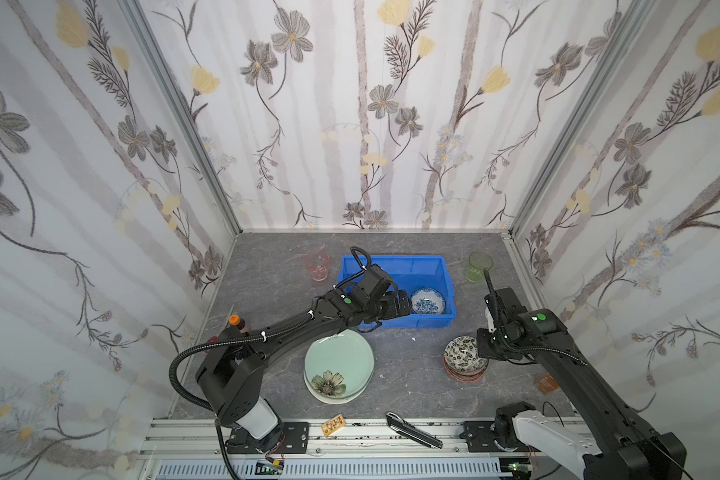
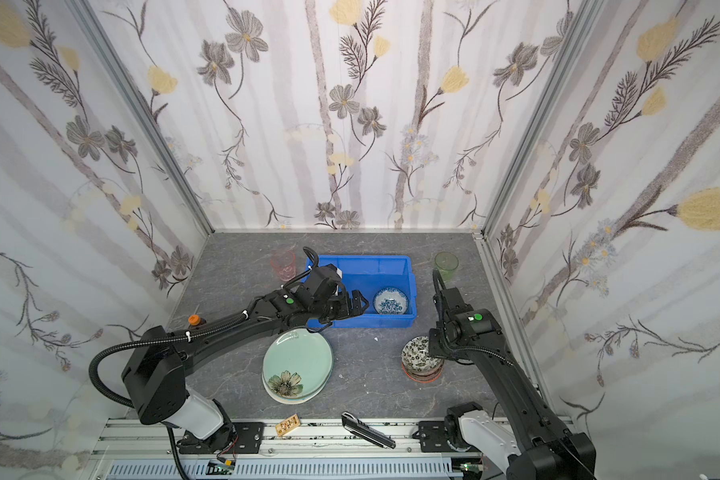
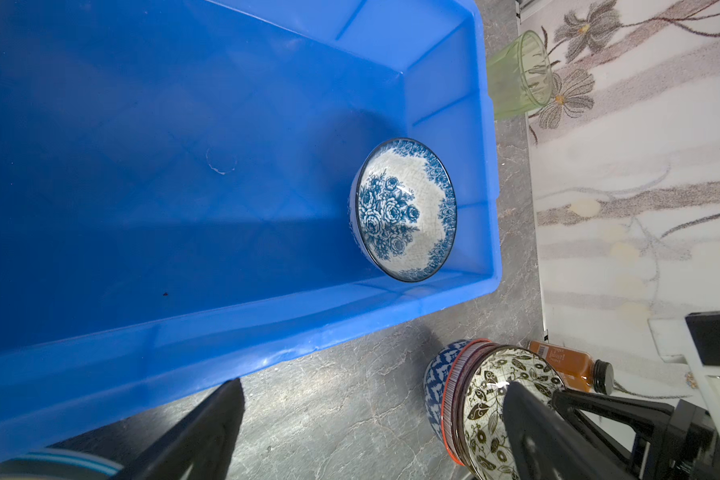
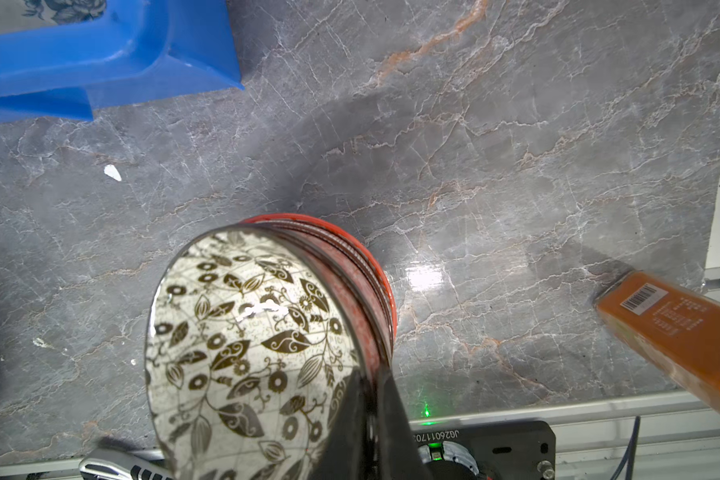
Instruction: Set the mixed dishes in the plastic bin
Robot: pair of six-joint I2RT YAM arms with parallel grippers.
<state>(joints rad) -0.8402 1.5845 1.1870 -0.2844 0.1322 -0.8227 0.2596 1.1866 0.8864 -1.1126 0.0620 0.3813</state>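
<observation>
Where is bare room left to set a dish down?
The bright blue plastic bin is mostly bare inside; the blue-and-white patterned bowl takes only its right near corner, the left gripper, jaws open, crowding that end. On the grey marble table, the patch between the pale green plate stack and the stacked patterned bowls is free.

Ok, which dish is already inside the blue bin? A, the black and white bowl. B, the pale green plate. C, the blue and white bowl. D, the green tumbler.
C: the blue and white bowl sits on the floor of the blue bin, near its right end.
</observation>
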